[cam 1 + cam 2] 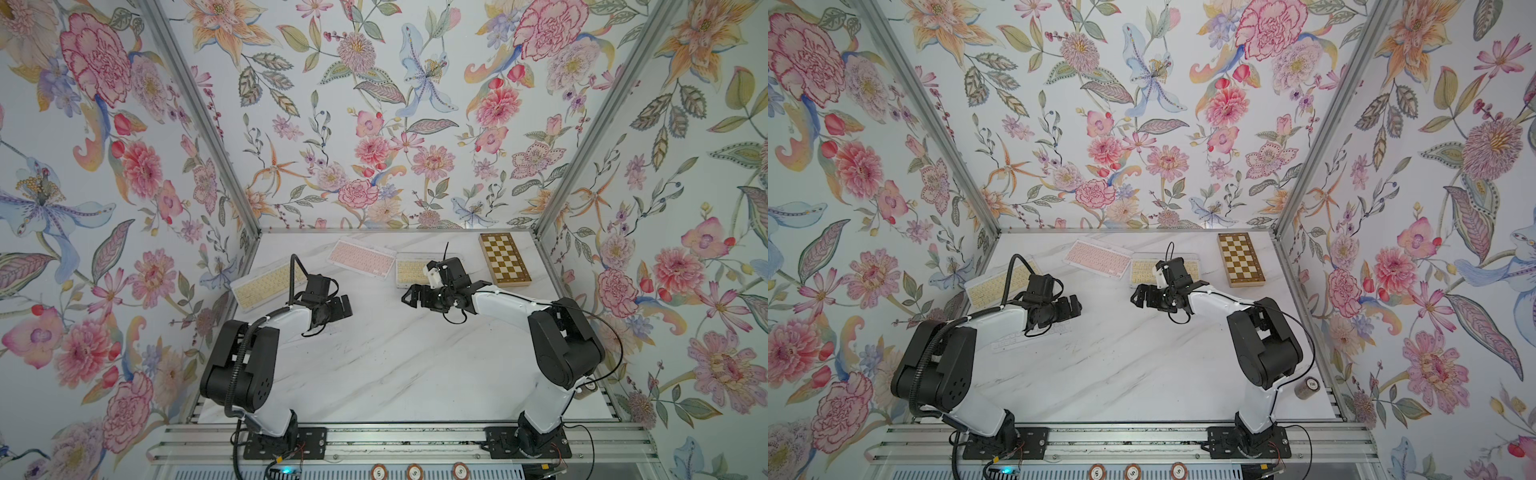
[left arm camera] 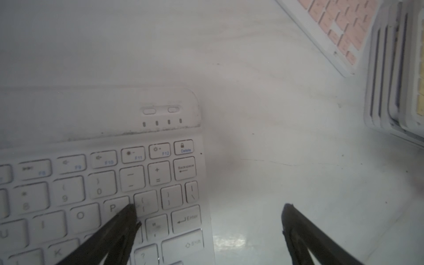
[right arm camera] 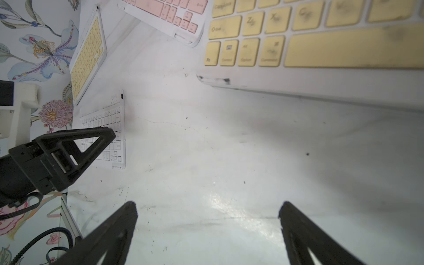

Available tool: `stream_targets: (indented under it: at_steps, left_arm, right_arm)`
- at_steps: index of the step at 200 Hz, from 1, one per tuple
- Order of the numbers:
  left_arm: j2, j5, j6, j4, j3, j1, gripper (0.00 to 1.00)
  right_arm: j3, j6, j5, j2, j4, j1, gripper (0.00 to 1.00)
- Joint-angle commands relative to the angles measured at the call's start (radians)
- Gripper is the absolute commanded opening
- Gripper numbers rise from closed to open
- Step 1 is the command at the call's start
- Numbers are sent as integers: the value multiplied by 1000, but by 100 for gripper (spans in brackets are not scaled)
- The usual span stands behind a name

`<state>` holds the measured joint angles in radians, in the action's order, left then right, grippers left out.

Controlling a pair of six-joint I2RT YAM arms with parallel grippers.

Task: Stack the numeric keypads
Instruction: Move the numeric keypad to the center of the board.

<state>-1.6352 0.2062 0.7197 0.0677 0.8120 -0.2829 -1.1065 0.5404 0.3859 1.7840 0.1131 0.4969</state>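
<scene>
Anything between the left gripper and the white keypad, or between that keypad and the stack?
Nothing visible under the left gripper, open over the white keypad. Bare table runs to the yellow-topped stack, though the right gripper hovers open nearby.
</scene>
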Motion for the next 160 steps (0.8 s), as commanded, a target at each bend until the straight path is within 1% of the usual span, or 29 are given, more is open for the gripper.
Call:
stream_targets:
  at_steps: [1,25,37,42,59,74,82,100,116,120,123,134,147,151,160]
  left_arm:
    - [-89,178,150,30,-19,-101,99]
    - [-74,221,215,0,43,-184,99]
    - [-50,227,198,59,111,-190,99]
    - [-38,220,170,100,147,-184,99]
    - [2,156,28,292,288,-117,99]
    - [35,46,-88,433,376,-12,99]
    - [48,16,-126,474,393,55,99]
    - [64,-3,-163,481,359,193,99]
    - [64,-9,-159,427,284,273,99]
    - [64,-10,-152,412,263,287,99]
    - [94,-10,-147,398,246,293,99]
    - [95,5,-129,329,181,311,99]
    - [81,32,-118,290,136,320,99]
    - [46,36,-117,282,127,320,99]
    - [28,39,-110,260,105,320,99]
  right_arm:
    - [52,12,6,-65,-10,-35,99]
    - [99,11,8,-112,-9,-82,99]
    - [111,12,14,-123,-9,-97,99]
    - [112,13,16,-124,-9,-100,99]
    - [113,17,17,-119,-13,-93,99]
    - [109,26,7,-97,-32,-60,99]
    - [99,33,4,-79,-40,-35,99]
    - [67,51,-6,-27,-52,30,99]
    - [50,83,1,9,-87,74,99]
    - [47,93,3,19,-98,84,99]
    - [44,99,4,25,-105,90,99]
    - [30,117,15,49,-118,110,99]
    - [7,128,28,81,-124,135,99]
    - [0,131,32,91,-125,142,99]
    - [-6,139,43,109,-136,144,99]
